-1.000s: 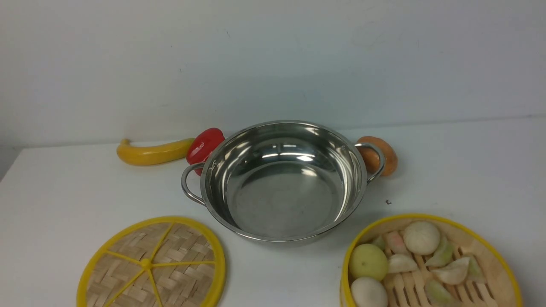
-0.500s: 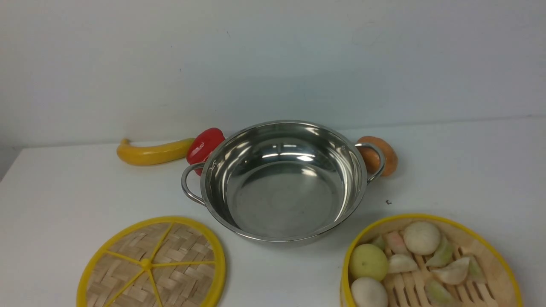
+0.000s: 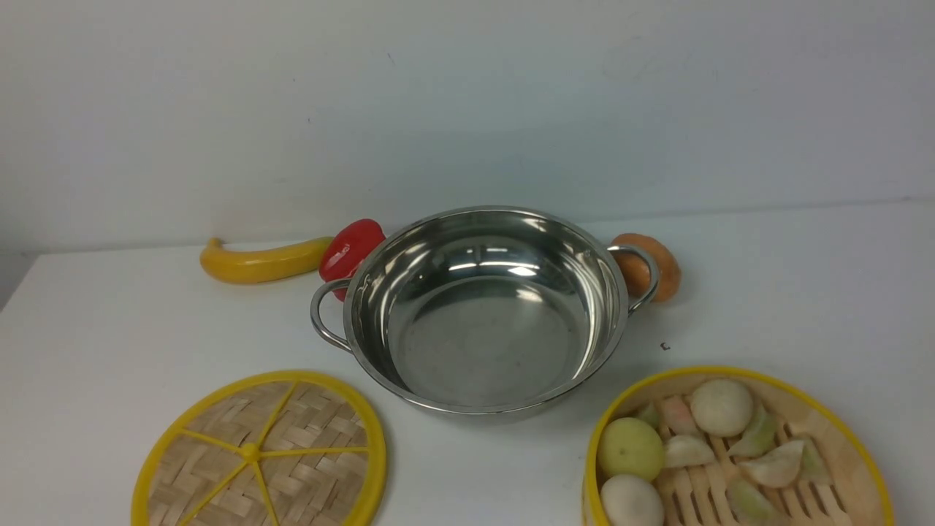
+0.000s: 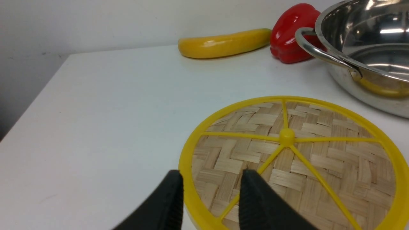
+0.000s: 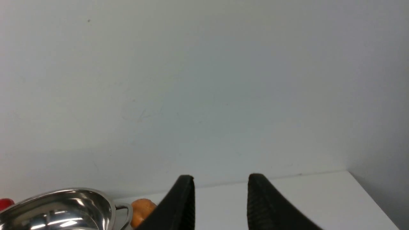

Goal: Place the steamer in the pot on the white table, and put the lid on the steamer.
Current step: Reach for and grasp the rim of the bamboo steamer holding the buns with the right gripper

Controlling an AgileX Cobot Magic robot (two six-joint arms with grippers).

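Left end effector (image 4: 211, 195) parted over lid (image 4: 319, 150) rim — empty, right end effector (image 5: 220, 201) parted, empty, steamer (image 3: 730, 371) beside pot (image 3: 372, 307).

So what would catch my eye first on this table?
The shiny empty pot in the middle of the white table. Nearer the camera lie the woven yellow-rimmed lid on the left and the steamer full of toy buns on the right; a red pepper peeks from behind the pot.

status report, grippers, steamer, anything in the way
Left gripper open at the lid rim; right gripper open, empty. Steamer on the white table, not in pot. Pot empty, nothing in the way.
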